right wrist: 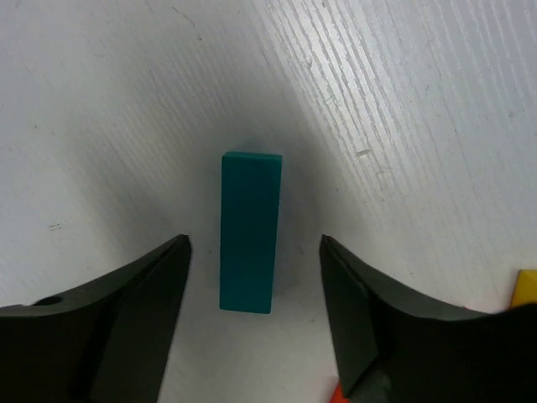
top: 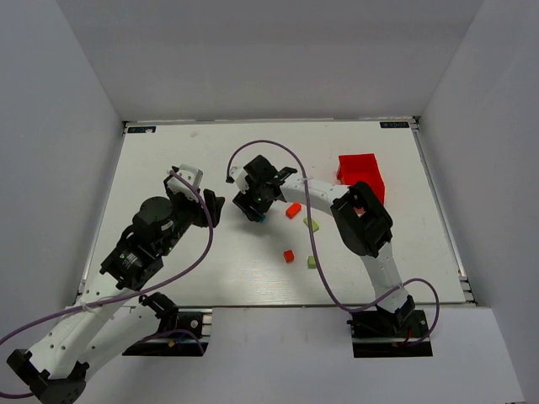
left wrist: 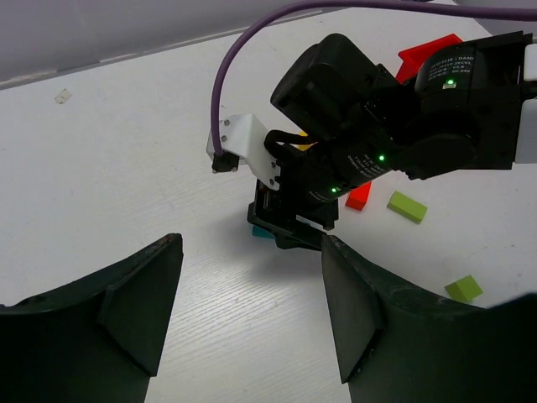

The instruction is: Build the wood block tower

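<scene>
Long teal wooden bar [right wrist: 249, 231] lay flat on white table [top: 168, 278], near its middle, slightly toward far edge. Right end effector [top: 255, 210] hung directly over it, wide open, holding nothing. Its fingers [right wrist: 134, 319] stood either side of bar, not touching. Bar's long axis ran along gap, so closing would likely pinch narrow width. Left end effector [left wrist: 247, 269], toward left edge, also spread wide and empty. From above, bar almost hidden under right wrist. Yellow piece [right wrist: 527, 290] cut off at view's edge. Small orange-red cube [top: 293, 210] lay loose nearby. No stack visible.
</scene>
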`<state>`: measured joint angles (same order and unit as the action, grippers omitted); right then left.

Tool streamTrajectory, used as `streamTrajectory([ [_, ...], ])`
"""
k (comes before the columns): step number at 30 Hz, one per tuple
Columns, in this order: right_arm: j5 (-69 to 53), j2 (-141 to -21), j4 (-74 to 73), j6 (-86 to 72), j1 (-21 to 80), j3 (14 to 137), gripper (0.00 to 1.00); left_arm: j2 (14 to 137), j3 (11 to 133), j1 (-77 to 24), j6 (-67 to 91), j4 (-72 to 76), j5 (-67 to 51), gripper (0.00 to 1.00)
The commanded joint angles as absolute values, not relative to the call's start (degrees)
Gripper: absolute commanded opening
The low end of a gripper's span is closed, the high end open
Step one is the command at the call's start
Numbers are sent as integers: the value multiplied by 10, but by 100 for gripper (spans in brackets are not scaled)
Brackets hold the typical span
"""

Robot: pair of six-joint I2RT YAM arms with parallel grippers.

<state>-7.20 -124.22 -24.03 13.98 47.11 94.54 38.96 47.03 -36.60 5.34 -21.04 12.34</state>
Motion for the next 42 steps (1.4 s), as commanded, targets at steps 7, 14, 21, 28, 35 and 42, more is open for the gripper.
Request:
streamTrajectory([
  [7,-97,-1268,-268,163,474,985,48,386,467,-364,52,-209,106,77],
  [14,-100,-1270,-289,200,470,983,30,386,467,-364,52,-209,106,77],
  [21,-91,-1252,-291,281,452,970,25,386,467,-364,52,-209,106,77],
  [28,-105,-1237,-289,370,420,946,25,391,467,-364,52,-209,101,77],
  [35,-141,-1227,-308,451,404,937,22,396,467,-364,47,-209,96,77],
  [42,-162,-1240,-335,493,389,951,22,396,467,-364,47,-209,91,77],
])
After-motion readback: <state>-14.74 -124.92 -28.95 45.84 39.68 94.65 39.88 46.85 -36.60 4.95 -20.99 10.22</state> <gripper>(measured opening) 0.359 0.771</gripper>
